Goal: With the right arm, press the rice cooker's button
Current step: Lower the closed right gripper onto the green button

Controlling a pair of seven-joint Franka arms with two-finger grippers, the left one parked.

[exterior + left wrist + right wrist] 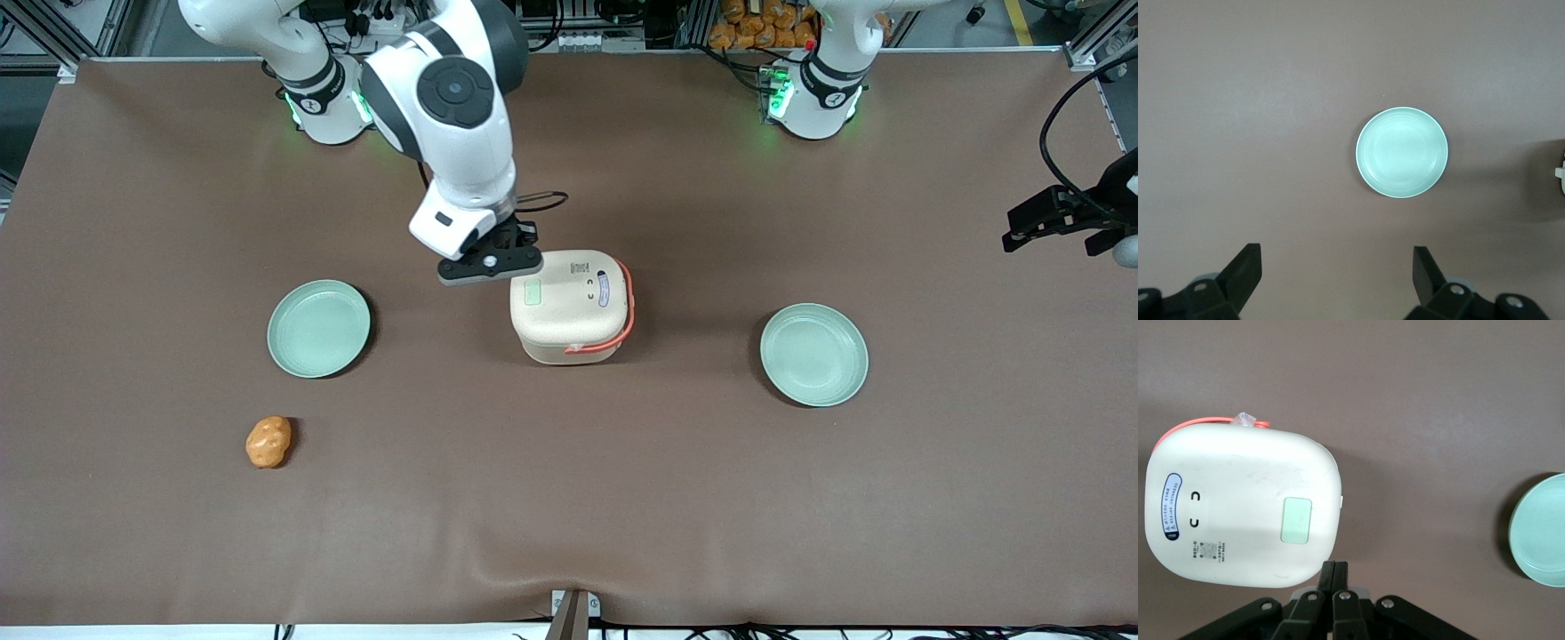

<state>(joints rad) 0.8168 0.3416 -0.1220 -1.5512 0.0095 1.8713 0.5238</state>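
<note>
The cream rice cooker [569, 304] stands mid-table with its lid down and its coral-red handle [628, 307] lying around its edge. A pale green rectangular button [1296, 520] sits on the lid; it also shows in the front view [533, 292]. The right arm [458, 107] reaches down from the back of the table. Its black gripper [494, 264] hangs above the table just beside the cooker's button edge, toward the working arm's end. In the right wrist view the gripper [1335, 568] is shut and empty, its tips just off the lid's edge.
A pale green plate [318, 327] lies toward the working arm's end, also in the right wrist view [1539, 530]. A second green plate [813, 354] lies toward the parked arm's end. An orange lumpy object [268, 442] lies nearer the front camera than the first plate.
</note>
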